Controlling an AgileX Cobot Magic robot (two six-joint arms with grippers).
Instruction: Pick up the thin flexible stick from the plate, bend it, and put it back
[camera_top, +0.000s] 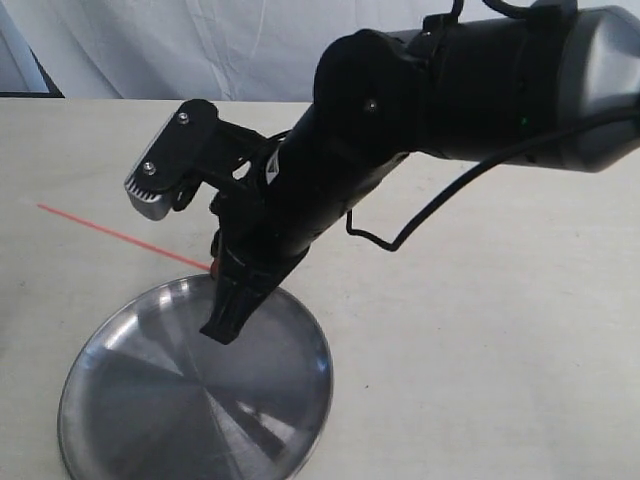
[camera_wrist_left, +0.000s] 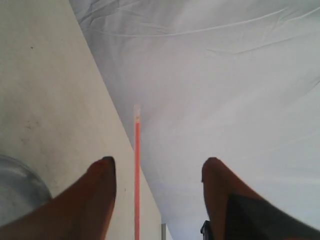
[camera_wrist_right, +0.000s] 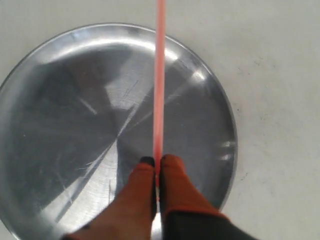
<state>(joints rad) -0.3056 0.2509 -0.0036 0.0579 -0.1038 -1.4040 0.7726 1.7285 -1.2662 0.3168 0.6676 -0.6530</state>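
The thin flexible stick (camera_top: 120, 235) is straight and held in the air, slanting from the far left down to the plate's far rim. There its end vanishes behind a black arm (camera_top: 300, 200). My right gripper (camera_wrist_right: 157, 167) is shut on the stick (camera_wrist_right: 159, 75) above the shiny silver plate (camera_wrist_right: 60, 100). My left gripper (camera_wrist_left: 159, 167) is open. In its wrist view the stick (camera_wrist_left: 137, 165) shows in the gap between its orange pads, but out in front of them, closer to one pad, with its pale tip far ahead. In the exterior view the plate (camera_top: 150, 400) lies empty at the lower left.
The beige table (camera_top: 500, 330) spreads round the plate. A white cloth backdrop (camera_top: 200, 50) hangs along its far edge. A sliver of the plate (camera_wrist_left: 15, 190) shows beside the left fingers. The thick black arm and its cable (camera_top: 440, 205) fill the upper right.
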